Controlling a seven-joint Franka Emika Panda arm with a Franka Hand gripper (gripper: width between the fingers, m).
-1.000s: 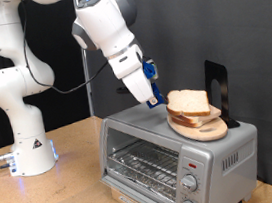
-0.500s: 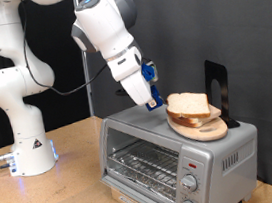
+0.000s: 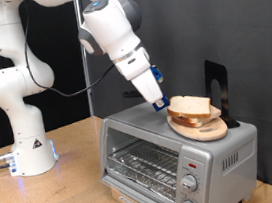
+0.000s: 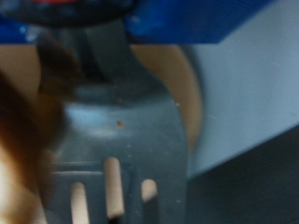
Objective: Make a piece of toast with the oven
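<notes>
The white Panda arm reaches from its base at the exterior view's left, elbow high, forearm slanting down to the right. The gripper [image 3: 158, 103] hangs just above the oven's [image 3: 174, 157] top, just left of the round wooden plate [image 3: 200, 126], which sits on the right part of the oven roof. The piece of toast [image 3: 189, 106] lies on that plate, stacked on other slices. The jaws stand about half open, but whether the fingers touch the bread cannot be told; the wrist view is blurred, filled by a grey slotted finger [image 4: 117, 140] against tan. A black upright stand [image 3: 217, 89] rises just behind the plate. The roof left of the plate lies bare. The oven's glass door is open, with the wire rack visible inside.
</notes>
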